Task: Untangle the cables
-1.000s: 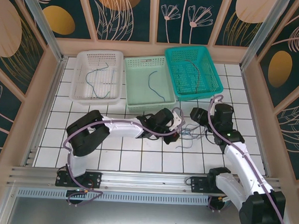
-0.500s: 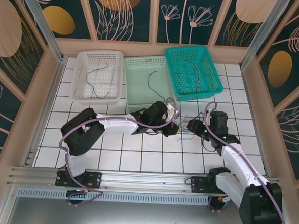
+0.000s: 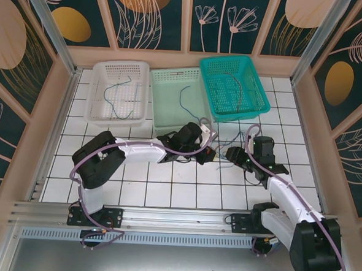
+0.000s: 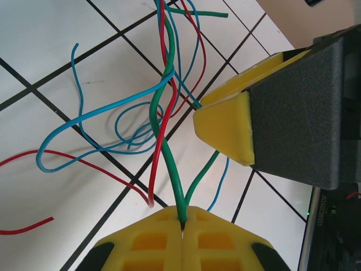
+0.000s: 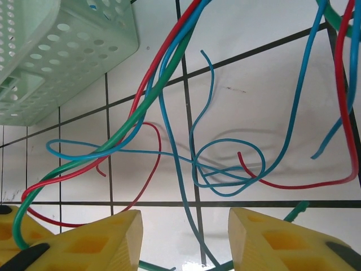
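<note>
Left hand (image 4: 183, 219) clamped on green cable (image 4: 176, 186), right hand (image 5: 186, 237) apart, three baskets (image 3: 175, 74) beyond.

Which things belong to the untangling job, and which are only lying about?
Job: tangled cables; green cable, pinched in the left end effector; open right end effector.
Lying about: white basket, pale green basket, teal basket, along the far edge.
</note>
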### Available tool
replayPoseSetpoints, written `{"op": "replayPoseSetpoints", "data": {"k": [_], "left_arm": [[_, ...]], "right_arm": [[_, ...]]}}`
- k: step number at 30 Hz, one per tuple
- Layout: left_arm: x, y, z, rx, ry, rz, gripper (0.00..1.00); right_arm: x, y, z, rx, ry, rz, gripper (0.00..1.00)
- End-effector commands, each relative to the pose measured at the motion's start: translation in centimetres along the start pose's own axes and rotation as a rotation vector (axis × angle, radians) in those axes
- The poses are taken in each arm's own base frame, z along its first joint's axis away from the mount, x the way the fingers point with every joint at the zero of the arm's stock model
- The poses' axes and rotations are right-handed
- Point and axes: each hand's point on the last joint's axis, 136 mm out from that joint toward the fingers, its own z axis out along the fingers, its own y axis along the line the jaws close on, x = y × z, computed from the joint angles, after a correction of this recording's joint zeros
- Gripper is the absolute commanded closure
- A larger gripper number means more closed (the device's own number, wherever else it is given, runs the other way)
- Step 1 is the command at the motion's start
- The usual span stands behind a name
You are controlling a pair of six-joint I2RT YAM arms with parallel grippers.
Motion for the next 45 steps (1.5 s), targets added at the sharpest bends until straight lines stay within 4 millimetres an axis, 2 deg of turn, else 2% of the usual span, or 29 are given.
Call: {"op": "replayPoseSetpoints", "data": {"k": [1, 4, 10, 13, 17, 21, 25, 28, 34, 36, 38, 41, 42, 45], "left_arm": [[-2.2, -2.1, -1.6, 0.054, -0.073, 0.065, 0.96], [-2.3, -2.2, -1.8, 0.064, -0.083, 0.073, 0.96], [-2.1, -2.1, -2.0, 0.058, -0.091, 0.069, 0.96], [-2.3, -1.9, -2.2, 0.044, -0.101, 0.073, 0.96], [-2.2, -0.6, -2.3, -0.024, -0.1, 0.064, 0.96], [-2.1, 1.4, -3.0, -0.093, -0.119, 0.023, 0.97], [-2.6, 2.0, -4.1, -0.118, -0.16, 0.01, 0.95], [-1.0, 2.9, -4.0, -0.141, -0.123, 0.007, 0.93], [-0.1, 2.6, -3.8, -0.116, -0.08, 0.015, 0.89], [0.4, 2.5, -3.8, -0.108, -0.057, 0.024, 0.84], [0.8, 2.3, -3.8, -0.1, -0.032, 0.033, 0.75], [1.1, 1.8, -3.7, -0.076, -0.011, 0.055, 0.45], [1.1, 2.0, -3.8, -0.08, -0.012, 0.06, 0.4], [0.4, 2.3, -4.2, -0.118, -0.039, 0.078, 0.34]], "right_arm": [[-0.5, 0.5, 0.4, -0.027, -0.025, -0.039, 0.56], [-1.0, 0.9, 0.7, -0.043, -0.034, -0.057, 0.6], [-1.5, 1.3, 0.9, -0.051, -0.047, -0.07, 0.91], [-1.5, 1.0, 0.7, -0.032, -0.051, -0.069, 1.0], [-2.0, -0.1, -0.2, 0.032, -0.102, -0.042, 1.0], [-2.3, -3.1, -1.2, 0.138, -0.149, 0.056, 1.0], [-2.5, -5.1, -2.0, 0.174, -0.184, 0.141, 1.0], [-3.5, -5.0, -2.9, 0.154, -0.229, 0.147, 1.0], [-4.6, -3.9, -3.6, 0.131, -0.244, 0.091, 1.0], [-4.7, -3.8, -3.9, 0.134, -0.248, 0.084, 1.0], [-4.8, -3.1, -3.9, 0.096, -0.252, 0.071, 1.0], [-4.6, -1.0, -3.6, -0.021, -0.238, 0.042, 1.0], [-4.5, -0.4, -3.6, -0.055, -0.234, 0.031, 1.0], [-4.2, 0.8, -3.5, -0.096, -0.229, -0.012, 1.0]]}}
